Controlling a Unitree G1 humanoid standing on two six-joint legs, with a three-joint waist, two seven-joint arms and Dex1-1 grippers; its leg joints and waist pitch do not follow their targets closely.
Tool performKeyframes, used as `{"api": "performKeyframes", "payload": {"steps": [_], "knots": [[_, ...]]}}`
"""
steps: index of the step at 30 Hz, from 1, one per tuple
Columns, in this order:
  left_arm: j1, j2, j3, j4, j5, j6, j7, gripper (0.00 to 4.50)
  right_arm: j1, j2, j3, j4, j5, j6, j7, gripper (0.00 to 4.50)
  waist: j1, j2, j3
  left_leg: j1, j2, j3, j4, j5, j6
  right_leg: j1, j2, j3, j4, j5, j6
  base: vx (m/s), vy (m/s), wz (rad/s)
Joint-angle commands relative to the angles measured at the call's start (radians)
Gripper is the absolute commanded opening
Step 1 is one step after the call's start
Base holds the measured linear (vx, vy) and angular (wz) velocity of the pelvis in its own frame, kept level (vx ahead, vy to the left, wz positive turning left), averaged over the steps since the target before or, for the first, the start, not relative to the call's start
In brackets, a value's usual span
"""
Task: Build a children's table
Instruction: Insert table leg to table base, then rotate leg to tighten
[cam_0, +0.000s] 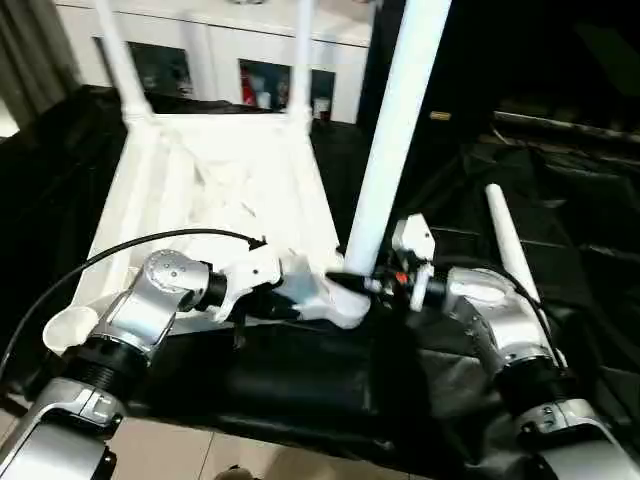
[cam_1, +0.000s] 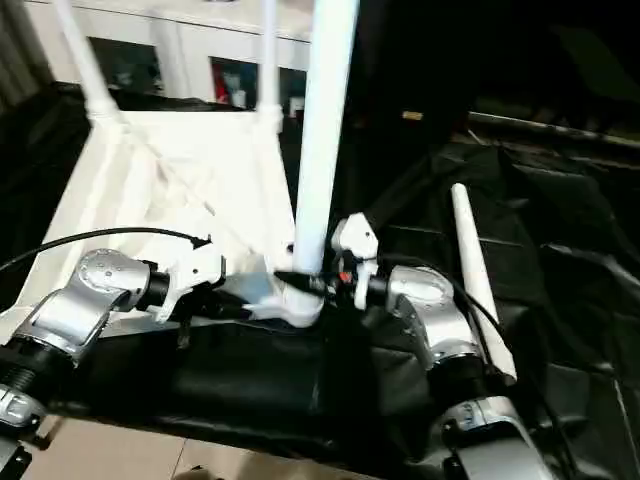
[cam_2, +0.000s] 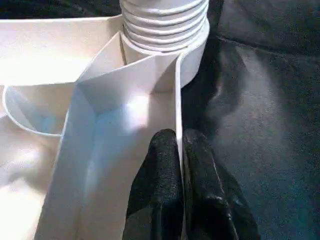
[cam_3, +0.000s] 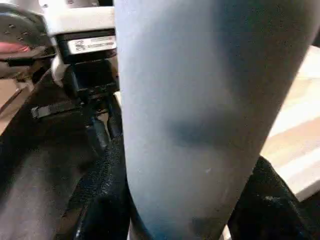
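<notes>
Pinching tabletop rim (cam_2: 176, 90): left gripper (cam_2: 179, 150); right gripper (cam_0: 365, 283) clasping upright leg (cam_0: 395, 130).

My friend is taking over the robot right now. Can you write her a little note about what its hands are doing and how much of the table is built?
Left gripper: jaws shut on the thin side wall of the upside-down white plastic tabletop, near the corner.
Right gripper: jaws closed around the long white round leg standing in the near right corner socket.
Done: two far legs stand in their sockets.
Left: finish seating this leg; fit the last white leg, lying on the black cloth, into the open near left socket; turn the table upright.
</notes>
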Motion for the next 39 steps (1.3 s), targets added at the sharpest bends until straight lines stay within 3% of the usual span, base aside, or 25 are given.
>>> {"api": "performKeyframes", "payload": {"steps": [1,9,14,18,22,25,28,29,31,34,39], "knots": [[-0.019,-0.009,-0.008,-0.025,-0.001,-0.025,-0.007,0.0,0.037,-0.02,0.042,0.076,-0.074,0.002,0.008,1.9,0.002,0.012,-0.061,0.011,0.086,-0.034,-0.083,-0.183,0.022,0.046,-0.112,0.058,-0.065,-0.196,-0.253,0.0,0.0,0.0],[-0.021,-0.01,0.0,-0.003,0.015,-0.03,0.028,0.0,0.051,-0.01,0.033,0.11,-0.065,-0.047,-0.002,1.9,0.003,0.013,-0.057,0.012,0.086,-0.038,-0.089,-0.231,0.008,0.044,-0.114,0.058,-0.076,-0.288,-0.228,0.0,0.0,0.0],[-0.018,-0.01,0.002,-0.002,0.017,-0.033,0.033,0.0,0.048,-0.003,0.023,0.128,-0.068,-0.053,-0.031,1.9,0.002,0.014,-0.058,0.012,0.087,-0.038,-0.09,-0.231,0.008,0.042,-0.111,0.058,-0.074,-0.274,-0.228,0.0,0.0,0.0],[-0.035,-0.03,0.02,0.025,0.016,-0.007,0.076,0.0,-0.006,0.022,-0.023,0.237,-0.098,-0.041,-0.239,1.9,-0.004,0.014,-0.054,0.015,0.085,-0.041,-0.094,-0.276,-0.017,0.038,-0.114,0.058,-0.082,-0.348,-0.218,0.0,0.0,0.0],[-0.062,-0.068,0.042,0.059,0.01,0.04,0.135,0.0,-0.043,0.046,-0.062,0.315,-0.1,0.012,-0.408,1.9,-0.019,0.013,-0.053,0.009,0.083,-0.048,-0.097,-0.3,-0.033,0.038,-0.118,0.054,-0.091,-0.441,-0.178,0.0,0.0,0.0],[-0.113,-0.14,0.059,0.13,0.028,0.097,0.263,0.0,-0.076,0.087,-0.093,0.38,-0.104,0.044,-0.601,1.9,-0.021,0.013,-0.053,0.021,0.079,-0.049,-0.091,-0.329,-0.038,0.029,-0.12,0.052,-0.102,-0.507,-0.158,0.0,0.0,0.0],[-0.153,-0.194,0.066,0.193,0.046,0.127,0.367,0.0,-0.108,0.117,-0.118,0.434,-0.092,0.071,-0.725,1.9,-0.021,0.012,-0.053,0.018,0.079,-0.05,-0.092,-0.323,-0.035,0.028,-0.12,0.049,-0.105,-0.506,-0.154,0.0,0.0,0.0],[-0.189,-0.252,0.081,0.249,0.051,0.167,0.46,0.0,-0.142,0.143,-0.136,0.488,-0.083,0.088,-0.834,1.9,-0.022,0.014,-0.055,0.015,0.079,-0.05,-0.092,-0.316,-0.038,0.031,-0.118,0.048,-0.1,-0.493,-0.155,0.0,0.0,0.0],[-0.224,-0.315,0.093,0.297,0.056,0.204,0.553,0.0,-0.18,0.164,-0.154,0.544,-0.078,0.094,-0.974,1.9,-0.026,0.014,-0.056,0.02,0.078,-0.046,-0.091,-0.314,-0.046,0.024,-0.113,0.048,-0.101,-0.457,-0.165,0.0,0.0,0.0],[-0.247,-0.374,0.091,0.315,0.06,0.242,0.61,0.0,-0.213,0.187,-0.191,0.587,-0.056,0.109,-1.066,1.9,-0.021,0.01,-0.059,0.011,0.078,-0.047,-0.091,-0.296,-0.035,0.034,-0.115,0.047,-0.094,-0.401,-0.166,0.0,0.0,0.0],[-0.258,-0.421,0.077,0.313,0.076,0.269,0.646,0.0,-0.247,0.204,-0.196,0.621,-0.082,0.106,-1.154,1.9,-0.016,0.004,-0.063,0.005,0.077,-0.043,-0.091,-0.248,-0.014,0.038,-0.113,0.047,-0.084,-0.287,-0.186,0.0,0.0,0.0]]}}
